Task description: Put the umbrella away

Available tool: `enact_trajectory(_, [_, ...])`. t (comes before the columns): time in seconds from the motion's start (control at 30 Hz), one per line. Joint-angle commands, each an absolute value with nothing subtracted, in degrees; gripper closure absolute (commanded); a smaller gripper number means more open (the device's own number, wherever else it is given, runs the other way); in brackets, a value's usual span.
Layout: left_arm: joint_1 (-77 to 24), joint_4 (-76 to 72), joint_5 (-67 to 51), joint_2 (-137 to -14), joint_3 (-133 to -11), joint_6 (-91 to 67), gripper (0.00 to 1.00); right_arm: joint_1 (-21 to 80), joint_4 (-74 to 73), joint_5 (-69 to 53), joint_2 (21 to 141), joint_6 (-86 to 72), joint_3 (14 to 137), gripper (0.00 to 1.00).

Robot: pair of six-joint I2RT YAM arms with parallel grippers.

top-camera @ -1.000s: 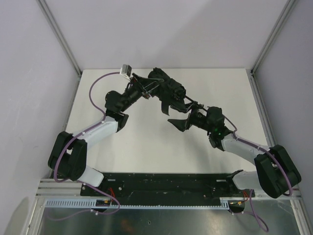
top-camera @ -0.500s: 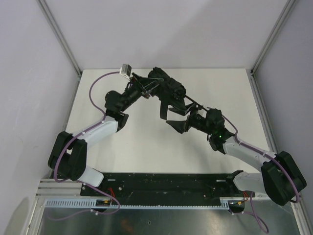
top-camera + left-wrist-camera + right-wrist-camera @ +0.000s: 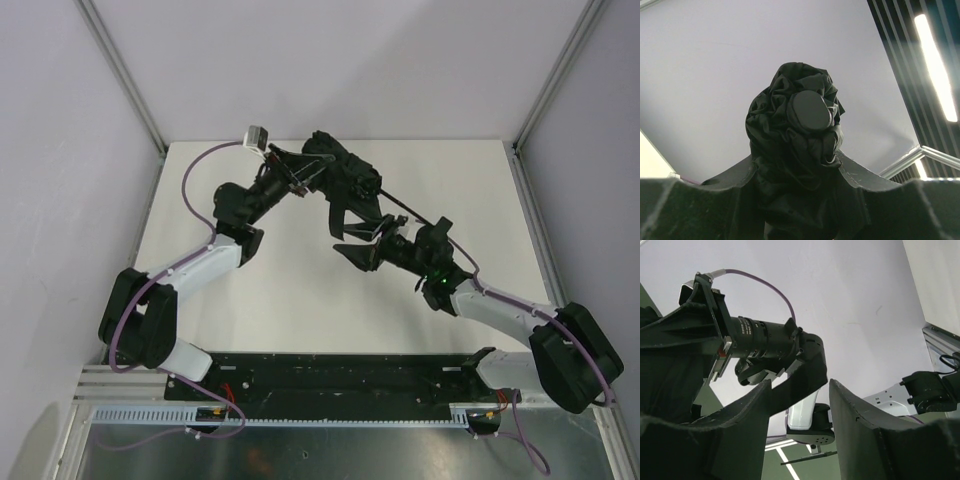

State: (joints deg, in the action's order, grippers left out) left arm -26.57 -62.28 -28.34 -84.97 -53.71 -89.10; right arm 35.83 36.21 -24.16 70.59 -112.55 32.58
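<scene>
Your left gripper [image 3: 312, 170] pinches the folded umbrella [image 3: 345, 185] by its bunched canopy, over the table's [image 3: 290, 300] far-centre part, short of the back edge. Your right gripper [image 3: 362, 250] sits just beside it, jaws spread around nothing. Bare tabletop shows nearer the bases.

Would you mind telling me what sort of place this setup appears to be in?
Probably a robotics lab test cell: a white table enclosed by plain walls and aluminium posts, a left arm and right arm bolted to a rail, strip lights overhead.
</scene>
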Motion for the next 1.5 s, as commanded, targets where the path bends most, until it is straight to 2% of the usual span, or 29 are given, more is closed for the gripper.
enact_trajectory(0.0, [-27.41,-67.06,-26.28,-83.93,-55.84,-90.35,1.0,36.65,43.49,-22.55,72.63,-116.07,33.02,0.48])
enact_trajectory(0.17, [-27.94,-67.13,-26.12,-83.94,-55.58,-90.3,1.0,37.41,45.08,-21.67,73.25,-116.97,33.09,0.49])
enact_trajectory(0.27, [-28.22,-67.23,-26.17,-83.91,-55.38,-90.41,1.0,37.51,45.47,-20.87,73.18,-116.96,33.05,0.66])
enact_trajectory(0.37, [-28.66,-67.3,-26.12,-83.68,-54.79,-90.48,1.0,37.47,46.42,-19.97,73.49,-117.07,33.06,0.77])
enact_trajectory(0.43, [-29.16,-67.38,-26.11,-83.34,-54.21,-90.67,1.0,36.99,48.01,-19.32,74.32,-116.3,33.09,0.93])
enact_trajectory(0.5, [-30.12,-67.49,-26.3,-83.04,-53.32,-91.53,1.0,35.92,51.36,-19.0,75.8,-114.81,33.1,0.98])
enact_trajectory(0.9, [-33.96,-65.48,-27.78,-78.12,-41.34,-96.5,1.0,23.43,74.15,-27.6,88.75,-95.89,37.87,1.0])
enact_trajectory(1.17, [-32.92,-43.74,-30.55,-73.24,-38.47,-86.65,1.0,17.45,75.94,-31.31,82.6,-80.35,37.74,1.0])
enact_trajectory(1.3, [-32.6,-32.57,-31.22,-72.47,-38.84,-80.62,1.0,16.99,85.59,-33.93,84.23,-82.38,38.42,1.0])
enact_trajectory(1.47, [-31.91,-19.05,-29.25,-71.13,-39.63,-73.55,1.0,17.77,88.63,-37.46,83.87,-83.8,40.13,1.0])
